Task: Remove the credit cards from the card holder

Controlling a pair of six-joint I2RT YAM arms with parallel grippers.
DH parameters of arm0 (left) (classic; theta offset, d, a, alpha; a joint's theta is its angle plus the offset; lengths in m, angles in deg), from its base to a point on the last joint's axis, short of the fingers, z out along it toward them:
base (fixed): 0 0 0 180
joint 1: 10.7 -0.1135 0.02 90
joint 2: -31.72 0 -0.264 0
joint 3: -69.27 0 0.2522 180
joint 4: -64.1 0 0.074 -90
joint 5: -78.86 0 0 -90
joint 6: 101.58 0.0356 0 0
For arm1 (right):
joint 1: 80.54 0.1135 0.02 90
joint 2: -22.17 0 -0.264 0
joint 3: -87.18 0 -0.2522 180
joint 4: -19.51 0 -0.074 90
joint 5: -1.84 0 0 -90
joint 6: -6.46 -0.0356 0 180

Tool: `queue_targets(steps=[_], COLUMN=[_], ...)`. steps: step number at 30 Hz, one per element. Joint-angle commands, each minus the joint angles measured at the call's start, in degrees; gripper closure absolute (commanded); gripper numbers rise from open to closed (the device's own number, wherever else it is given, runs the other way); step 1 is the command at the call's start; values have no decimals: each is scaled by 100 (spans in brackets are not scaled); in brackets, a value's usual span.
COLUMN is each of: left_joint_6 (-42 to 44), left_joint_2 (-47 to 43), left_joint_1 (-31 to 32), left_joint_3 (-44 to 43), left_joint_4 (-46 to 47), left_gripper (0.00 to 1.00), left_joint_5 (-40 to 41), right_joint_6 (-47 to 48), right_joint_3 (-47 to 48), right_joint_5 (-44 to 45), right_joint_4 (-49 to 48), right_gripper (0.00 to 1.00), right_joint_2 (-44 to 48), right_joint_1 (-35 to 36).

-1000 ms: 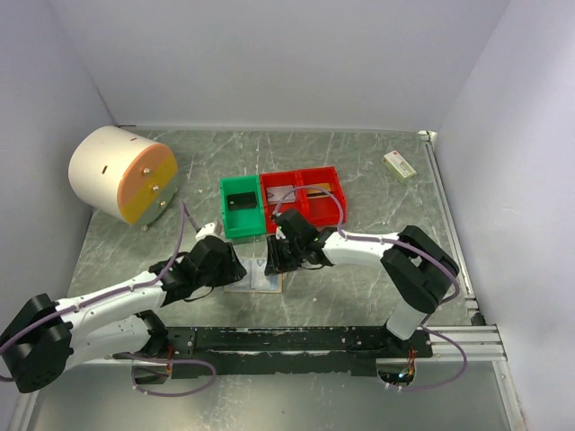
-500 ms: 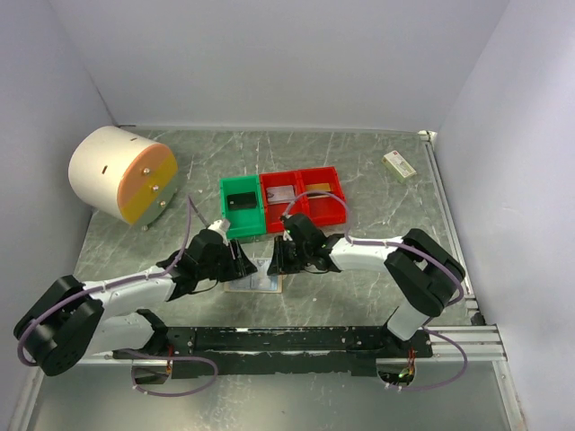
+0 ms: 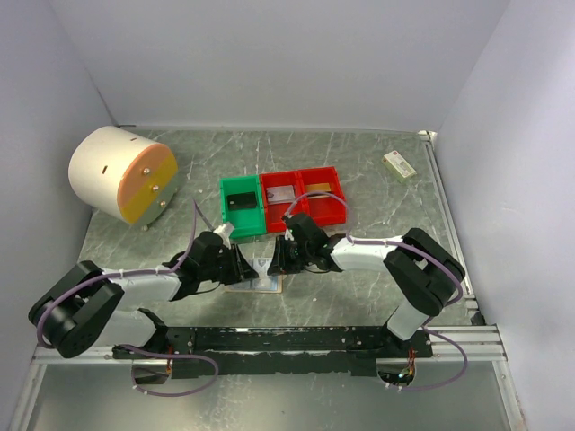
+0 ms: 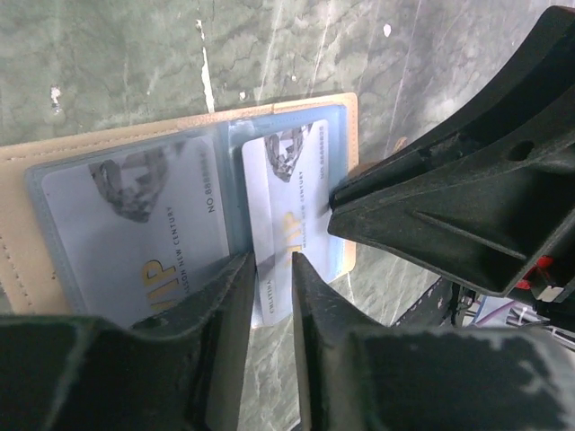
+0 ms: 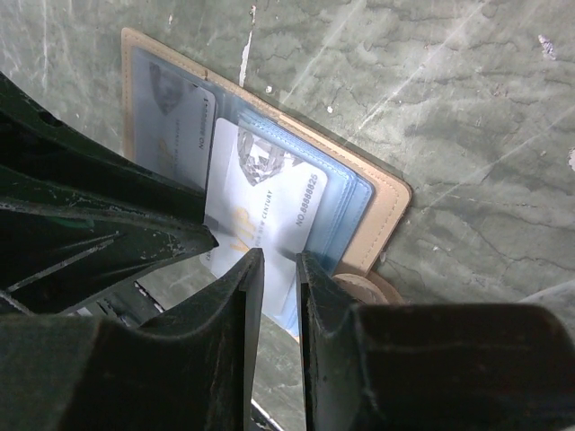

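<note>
Left gripper (image 3: 239, 266): has closed in on the right gripper (image 3: 282, 260) since a second ago, and I am now watching the two nearly meeting over the card holder (image 3: 256, 285).
Card holder: is lying open on the table (image 3: 359, 162), just in front of the green bin (image 3: 225, 208).
Silver-grey card (image 4: 289, 193): is sticking partway out of its pale blue pocket, its free edge showing in the left gripper's gap.
Second card (image 4: 135, 224): is sitting fully in the neighbouring pocket.
Jaws, both: are standing narrow. I cannot tell whether either is pinching the card.
</note>
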Motion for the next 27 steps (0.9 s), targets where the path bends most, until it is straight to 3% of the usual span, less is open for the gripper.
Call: queue_targets(steps=[1,9,20,27], left_joint_6=[-50,-87,-41,-57], left_joint_2=[-42,-391,-743,-573], left_joint_1=[-39,-35,-36,-36], left_joint_3=[12,84,114,113], left_joint_4=[229,-88,-514,-295], left_gripper=[69,93,93,93], left_joint_5=[-81,222,433,306], right_joint_6=[112,120,133,321], right_joint_3=[-247,-254,-202,-44], right_joint_5=[311,311,300,-71], right_joint_4=[388,424,456,309], right_gripper=[77,77,77,76], right_joint_2=[-286,-247,-200,213], right_joint_1=[-34,-54,-61,-59])
